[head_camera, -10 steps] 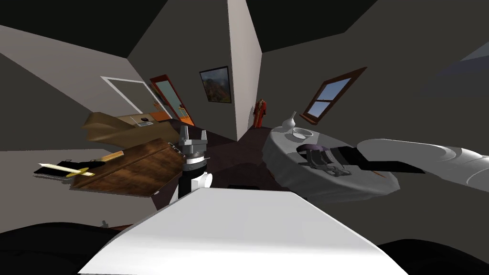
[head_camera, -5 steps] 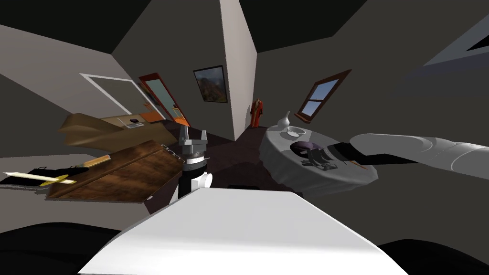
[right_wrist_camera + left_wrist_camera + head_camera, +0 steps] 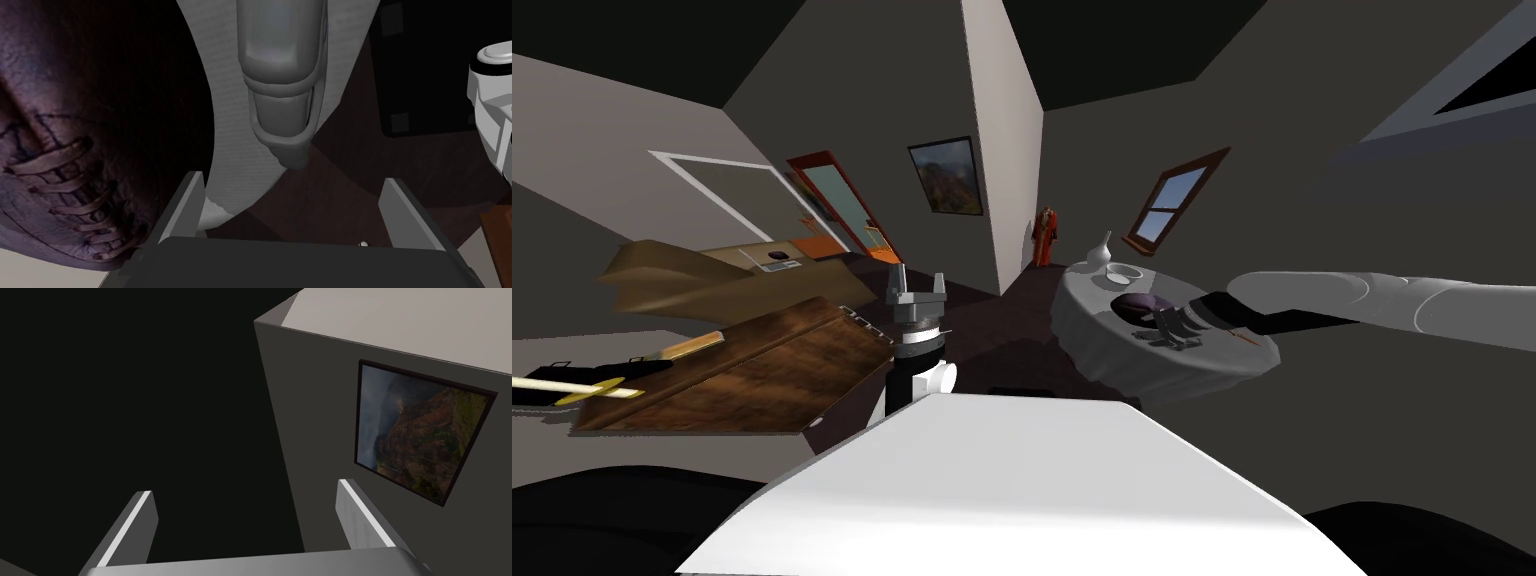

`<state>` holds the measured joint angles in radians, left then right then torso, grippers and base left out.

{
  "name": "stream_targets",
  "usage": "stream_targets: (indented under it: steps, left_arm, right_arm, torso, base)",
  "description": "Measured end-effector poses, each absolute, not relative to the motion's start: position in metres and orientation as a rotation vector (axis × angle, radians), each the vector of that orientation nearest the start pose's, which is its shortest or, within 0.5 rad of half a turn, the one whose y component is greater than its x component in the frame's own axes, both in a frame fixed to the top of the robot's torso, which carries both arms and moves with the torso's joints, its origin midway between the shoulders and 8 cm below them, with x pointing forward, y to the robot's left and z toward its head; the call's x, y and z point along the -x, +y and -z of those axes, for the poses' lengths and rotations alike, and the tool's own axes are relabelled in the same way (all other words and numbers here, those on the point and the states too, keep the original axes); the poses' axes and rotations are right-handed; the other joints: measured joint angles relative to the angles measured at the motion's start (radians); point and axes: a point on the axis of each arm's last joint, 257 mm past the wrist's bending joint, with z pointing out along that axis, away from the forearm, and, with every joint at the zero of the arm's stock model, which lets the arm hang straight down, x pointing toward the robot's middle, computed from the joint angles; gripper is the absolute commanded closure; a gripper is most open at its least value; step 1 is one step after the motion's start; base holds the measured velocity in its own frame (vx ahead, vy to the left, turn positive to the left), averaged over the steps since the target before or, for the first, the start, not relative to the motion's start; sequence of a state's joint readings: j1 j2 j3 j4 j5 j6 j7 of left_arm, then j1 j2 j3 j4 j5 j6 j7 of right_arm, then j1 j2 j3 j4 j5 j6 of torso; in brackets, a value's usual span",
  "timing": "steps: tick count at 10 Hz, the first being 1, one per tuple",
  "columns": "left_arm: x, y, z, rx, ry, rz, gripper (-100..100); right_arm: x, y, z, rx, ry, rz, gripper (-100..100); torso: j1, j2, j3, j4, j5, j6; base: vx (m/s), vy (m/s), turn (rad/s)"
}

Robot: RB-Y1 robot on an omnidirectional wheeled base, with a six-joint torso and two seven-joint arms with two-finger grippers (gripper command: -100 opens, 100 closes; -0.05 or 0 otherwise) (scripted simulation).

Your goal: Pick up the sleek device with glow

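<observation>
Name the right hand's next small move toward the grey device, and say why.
Probably ease the right hand straight forward along the grey device. Its fingers stand open, and the device lies just ahead on the white table, lined up with the gap but not yet between them. The dark laced ball sits close beside one finger, so avoid drifting that way.

pretty dim all round, grey walls (image 3: 1312, 120) barely lit, window (image 3: 1167, 205) brightest bit, pale corner pillar (image 3: 1002, 150) catches light, wide lens splays everything toward corners
</observation>
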<state>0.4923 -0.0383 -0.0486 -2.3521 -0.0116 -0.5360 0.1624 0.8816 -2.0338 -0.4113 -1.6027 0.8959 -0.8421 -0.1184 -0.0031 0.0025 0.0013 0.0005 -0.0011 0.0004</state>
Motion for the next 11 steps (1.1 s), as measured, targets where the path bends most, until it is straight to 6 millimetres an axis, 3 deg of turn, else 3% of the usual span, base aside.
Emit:
stream_targets:
  steps: [4,5,6,9,10,11]
  left_arm:
    - [-0.324,0.262,-0.065,0.642,0.464,1.522,0]
    - [-0.324,0.262,-0.065,0.642,0.464,1.522,0]
    - [-0.324,0.262,-0.065,0.642,0.464,1.522,0]
    - [-0.324,0.262,-0.065,0.642,0.464,1.522,0]
    - [-0.324,0.262,-0.065,0.642,0.464,1.522,0]
    - [-0.324,0.262,-0.065,0.642,0.464,1.522,0]
  right_arm:
    - [-0.360,-0.504,0.167,1.800,2.315,0.166,-100]
    - [-0.360,-0.504,0.167,1.804,2.315,0.168,0]
    - [-0.360,-0.504,0.167,1.803,2.315,0.168,-100]
    - [-0.347,-0.515,0.183,1.785,2.335,0.171,-100]
    - [-0.346,-0.516,0.184,1.784,2.335,0.173,100]
    - [-0.346,-0.516,0.184,1.784,2.335,0.172,100]
  torso:
    - [-0.002,-0.001,-0.001,0.000,-0.001,0.000]
    - [-0.001,-0.001,-0.001,0.000,-0.001,0.000]
    - [0.000,-0.002,-0.001,0.000,0.000,0.000]
    - [0.001,-0.005,-0.003,-0.001,0.000,0.000]
    - [0.000,-0.004,-0.003,-0.001,0.000,-0.001]
    - [0.000,-0.004,-0.003,-0.001,-0.001,-0.001]
  base:
    - [-0.009,-0.034,-0.045]
    - [0.000,0.000,0.000]
    - [0.018,0.019,0.108]
    - [0.023,0.021,0.034]
    - [0.000,0.000,0.000]
    - [0.000,0.000,0.000]
